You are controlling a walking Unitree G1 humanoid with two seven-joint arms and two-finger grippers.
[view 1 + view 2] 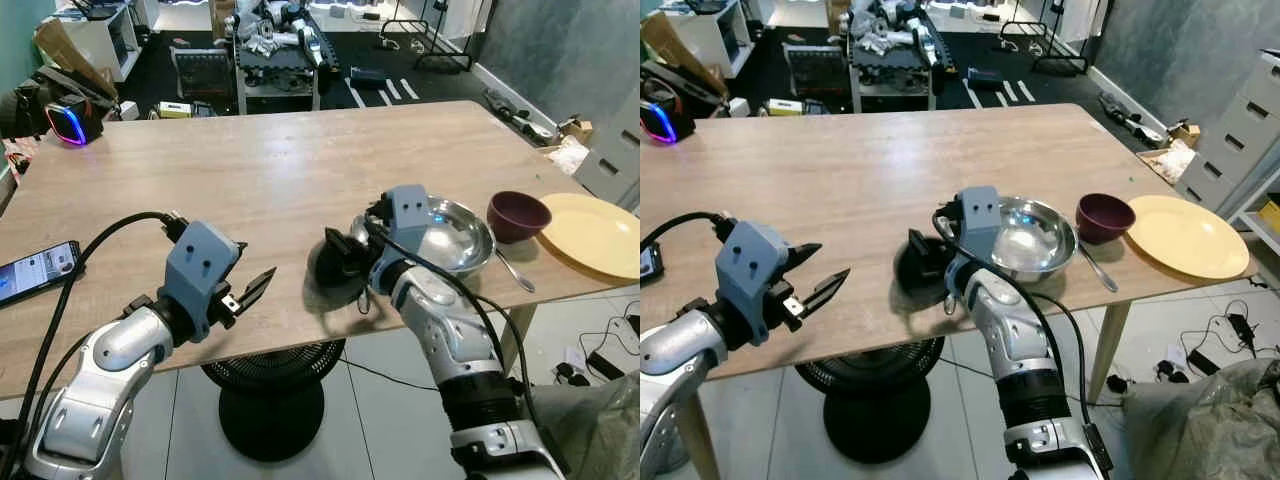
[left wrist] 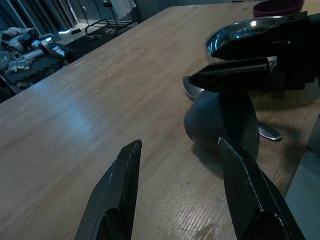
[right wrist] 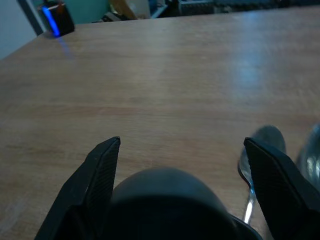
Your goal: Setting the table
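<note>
both of our silver arms reach over the near edge of the wooden table (image 1: pixel 250 160). our left gripper (image 1: pixel 252 290) hovers just above the near left part of the tabletop, its two black fingers (image 2: pixel 122 185) spread wide with nothing between them.

our right gripper (image 1: pixel 335 262) sits near the middle of the near edge, its fingers (image 3: pixel 102 175) spread wide on either side of a dark round bowl (image 1: pixel 335 275) turned on its side on the wood. from the right wrist view the bowl's smooth, matte grey-black dome lies between the two fingers, but we cannot tell whether they touch it.

just right of the dark bowl stands one shiny steel bowl (image 1: pixel 462 235), upright and reflective inside. a small maroon bowl (image 1: pixel 518 215) stands to its right, just apart from it, and right of that lies one flat yellow plate (image 1: pixel 595 235) at the table's right end. that makes three bowls and one plate.

we count two spoons: one metal spoon (image 1: pixel 515 270) lies near the table edge, between the steel bowl and the plate, and another spoon (image 3: pixel 250 165) rests just beside the dark bowl, against the steel bowl's side.

one phone (image 1: pixel 35 270) with a lit screen lies at the left edge of the table, and one small speaker (image 1: pixel 72 122) glowing blue and pink stands at the far left corner. one black fan base (image 1: pixel 270 400) stands on the floor under the table.
</note>
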